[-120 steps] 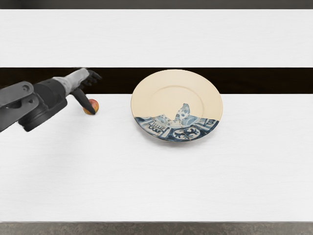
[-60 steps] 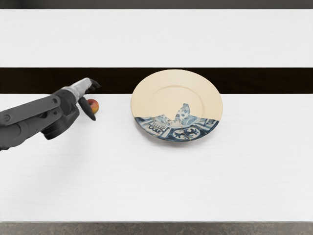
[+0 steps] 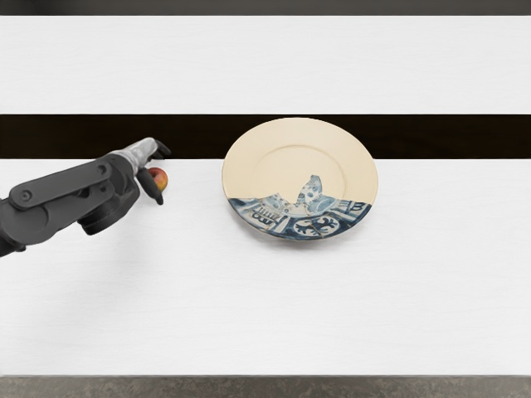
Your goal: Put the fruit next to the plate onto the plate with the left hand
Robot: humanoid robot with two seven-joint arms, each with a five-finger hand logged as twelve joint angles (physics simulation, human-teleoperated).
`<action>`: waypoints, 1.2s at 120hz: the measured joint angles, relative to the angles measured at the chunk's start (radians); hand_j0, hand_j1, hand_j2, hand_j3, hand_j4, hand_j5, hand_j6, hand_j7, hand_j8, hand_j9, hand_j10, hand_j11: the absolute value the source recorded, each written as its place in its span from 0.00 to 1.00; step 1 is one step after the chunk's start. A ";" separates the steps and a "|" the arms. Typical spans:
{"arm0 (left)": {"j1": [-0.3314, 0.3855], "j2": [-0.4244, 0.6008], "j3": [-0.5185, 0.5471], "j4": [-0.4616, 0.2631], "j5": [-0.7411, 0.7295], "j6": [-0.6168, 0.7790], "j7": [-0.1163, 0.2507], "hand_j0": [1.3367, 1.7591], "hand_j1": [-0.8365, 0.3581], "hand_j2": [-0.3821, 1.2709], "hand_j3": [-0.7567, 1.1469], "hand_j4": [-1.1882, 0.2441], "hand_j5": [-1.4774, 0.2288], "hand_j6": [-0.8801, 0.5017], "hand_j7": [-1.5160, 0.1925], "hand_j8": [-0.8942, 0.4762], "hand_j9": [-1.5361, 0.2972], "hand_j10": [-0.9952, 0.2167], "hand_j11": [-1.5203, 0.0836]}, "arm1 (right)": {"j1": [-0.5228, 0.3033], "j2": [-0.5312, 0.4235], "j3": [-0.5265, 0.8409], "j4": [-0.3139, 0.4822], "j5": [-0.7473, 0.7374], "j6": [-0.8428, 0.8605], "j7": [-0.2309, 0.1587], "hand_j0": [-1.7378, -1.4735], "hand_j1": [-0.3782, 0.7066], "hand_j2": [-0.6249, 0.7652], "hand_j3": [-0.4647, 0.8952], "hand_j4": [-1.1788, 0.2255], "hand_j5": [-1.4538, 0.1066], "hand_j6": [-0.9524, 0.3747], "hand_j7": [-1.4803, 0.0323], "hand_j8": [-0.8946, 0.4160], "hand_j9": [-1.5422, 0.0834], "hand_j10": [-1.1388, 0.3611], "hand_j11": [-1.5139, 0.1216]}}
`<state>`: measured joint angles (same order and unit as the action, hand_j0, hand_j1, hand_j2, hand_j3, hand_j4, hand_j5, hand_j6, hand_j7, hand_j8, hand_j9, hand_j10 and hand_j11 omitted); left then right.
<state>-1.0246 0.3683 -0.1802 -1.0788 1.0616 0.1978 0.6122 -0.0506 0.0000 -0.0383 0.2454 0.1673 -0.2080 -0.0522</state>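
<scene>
A small red-orange fruit (image 3: 158, 177) lies on the white table, a short way left of the plate (image 3: 253, 153). The plate is cream with a blue pattern along its near side and has nothing on it. My left hand (image 3: 156, 172) comes in from the left edge and sits right at the fruit. Its thumb (image 3: 156, 192) points down in front of the fruit, and the other fingers (image 3: 161, 150) reach over behind it. The fingers are spread around the fruit without closing on it, and the fruit rests on the table.
The white table (image 3: 265, 290) stretches wide in front of the plate and the hand. A dark gap (image 3: 431, 137) runs behind the plate, with a white band beyond it. My left forearm (image 3: 58, 203) lies low over the table's left part.
My left forearm has dropped lower and turned, and the hand has settled closer around the fruit. The fruit and the plate have stayed in place.
</scene>
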 joint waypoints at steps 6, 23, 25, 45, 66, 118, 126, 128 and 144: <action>-0.009 0.001 0.000 0.000 -0.022 -0.010 0.000 0.76 0.69 0.09 0.76 0.63 0.69 0.44 0.71 0.64 0.47 0.77 0.58 | 0.000 0.000 0.000 0.001 0.000 0.000 0.000 0.30 0.07 0.44 0.34 0.81 0.90 0.69 0.95 0.65 0.92 0.73 0.90; -0.026 0.006 0.001 0.002 -0.069 -0.031 0.001 0.76 0.71 0.17 0.58 0.64 0.68 0.44 0.70 0.61 0.51 0.75 0.63 | 0.000 0.000 0.000 0.002 0.000 0.001 0.000 0.30 0.07 0.44 0.34 0.81 0.90 0.69 0.95 0.65 0.92 0.73 0.90; -0.028 0.007 0.001 0.003 -0.073 -0.034 0.001 0.76 0.71 0.18 0.56 0.64 0.68 0.44 0.70 0.61 0.51 0.75 0.64 | 0.000 0.000 0.000 0.002 0.000 0.001 0.000 0.30 0.07 0.44 0.34 0.81 0.90 0.69 0.95 0.65 0.92 0.73 0.90; -0.034 0.011 -0.001 0.006 -0.104 -0.056 -0.003 0.76 0.71 0.23 0.47 0.62 0.68 0.45 0.70 0.68 0.47 0.83 0.58 | 0.000 0.000 0.000 0.003 0.000 0.000 0.000 0.30 0.07 0.44 0.34 0.81 0.90 0.69 0.95 0.65 0.92 0.73 0.90; -0.041 0.022 -0.002 0.010 -0.123 -0.065 -0.009 0.76 0.66 0.27 0.44 0.58 0.64 0.48 0.63 0.62 0.52 0.82 0.52 | 0.001 0.000 0.000 0.004 0.000 0.000 0.000 0.30 0.07 0.44 0.34 0.81 0.90 0.69 0.95 0.65 0.92 0.73 0.90; -0.061 0.037 0.001 -0.009 -0.134 -0.066 -0.001 0.76 0.60 0.28 0.40 0.55 0.57 0.36 0.58 0.39 0.56 0.53 0.61 | 0.002 0.000 0.000 0.005 0.000 0.000 0.000 0.30 0.07 0.44 0.34 0.81 0.90 0.69 0.95 0.65 0.92 0.73 0.90; -0.061 0.037 0.002 -0.011 -0.134 -0.065 -0.001 0.76 0.58 0.28 0.40 0.54 0.56 0.35 0.58 0.38 0.55 0.51 0.60 | 0.002 0.000 0.000 0.005 0.000 0.000 0.000 0.30 0.07 0.44 0.34 0.81 0.90 0.69 0.95 0.65 0.92 0.73 0.90; -0.061 0.039 0.002 -0.011 -0.134 -0.065 -0.001 0.76 0.58 0.28 0.40 0.54 0.55 0.34 0.57 0.37 0.54 0.51 0.60 | 0.002 0.000 0.000 0.005 0.000 0.000 0.000 0.30 0.07 0.44 0.34 0.81 0.90 0.69 0.95 0.65 0.92 0.73 0.90; -0.061 0.049 0.016 -0.012 -0.133 -0.063 -0.002 0.76 0.56 0.28 0.40 0.53 0.53 0.33 0.55 0.35 0.53 0.48 0.59 | 0.002 0.000 0.000 0.005 0.000 0.000 0.000 0.30 0.07 0.44 0.34 0.81 0.90 0.69 0.95 0.65 0.92 0.73 0.90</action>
<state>-1.0860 0.4172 -0.1641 -1.0912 0.9285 0.1343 0.6104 -0.0491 0.0000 -0.0383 0.2505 0.1672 -0.2076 -0.0522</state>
